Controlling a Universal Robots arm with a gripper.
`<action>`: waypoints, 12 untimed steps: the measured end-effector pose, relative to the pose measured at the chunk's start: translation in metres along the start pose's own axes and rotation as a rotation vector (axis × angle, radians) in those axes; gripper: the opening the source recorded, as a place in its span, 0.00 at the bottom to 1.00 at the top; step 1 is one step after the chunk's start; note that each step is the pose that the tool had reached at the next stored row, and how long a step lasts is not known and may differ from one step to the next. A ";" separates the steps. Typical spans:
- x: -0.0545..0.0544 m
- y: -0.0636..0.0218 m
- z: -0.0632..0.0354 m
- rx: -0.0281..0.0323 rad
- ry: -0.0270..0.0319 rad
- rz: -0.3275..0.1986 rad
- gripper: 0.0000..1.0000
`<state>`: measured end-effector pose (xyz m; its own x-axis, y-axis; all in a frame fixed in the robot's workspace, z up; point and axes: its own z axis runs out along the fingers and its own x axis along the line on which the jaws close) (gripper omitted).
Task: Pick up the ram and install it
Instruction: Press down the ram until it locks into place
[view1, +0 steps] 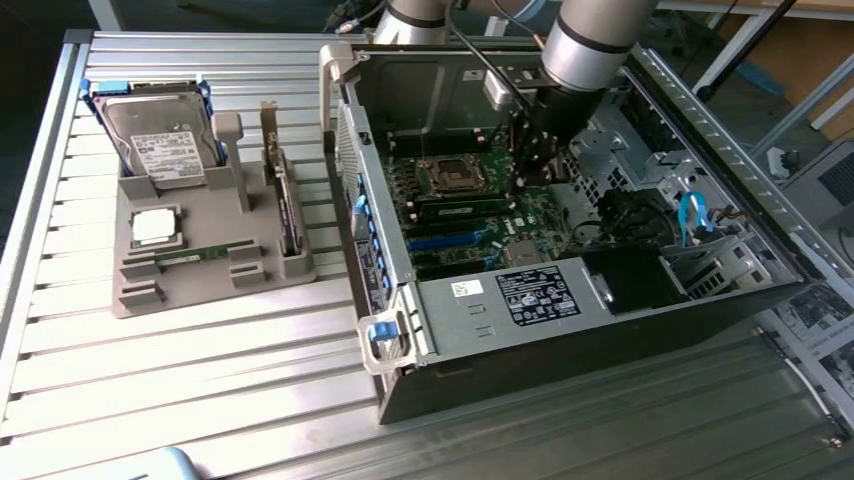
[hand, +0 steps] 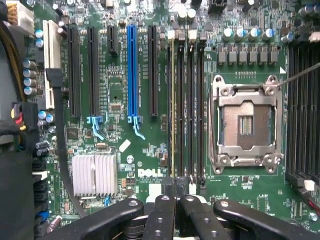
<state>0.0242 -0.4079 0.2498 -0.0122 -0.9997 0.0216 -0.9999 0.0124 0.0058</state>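
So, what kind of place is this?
Probably a robotics lab bench for computer assembly: an open computer case on a slatted metal table, a grey parts holder, and a motherboard.

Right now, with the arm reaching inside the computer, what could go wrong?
1. The shut end effector sits right over the memory slots, where a thin memory stick seems to stand edge-on. Pushing off-line could bend it or leave it half seated.
2. The bare processor socket lies beside those slots, so a sideways slip might hit it.
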 end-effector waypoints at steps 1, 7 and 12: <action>0.000 0.0058 0.0000 0.0006 0.0000 0.000 0.11; 0.001 0.0520 0.0004 0.0063 -0.0001 0.000 0.11; 0.001 0.0720 0.0008 0.0082 -0.0001 0.000 0.11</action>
<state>-0.0478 -0.4079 0.2495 -0.0121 -0.9997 0.0215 -0.9999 0.0121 -0.0024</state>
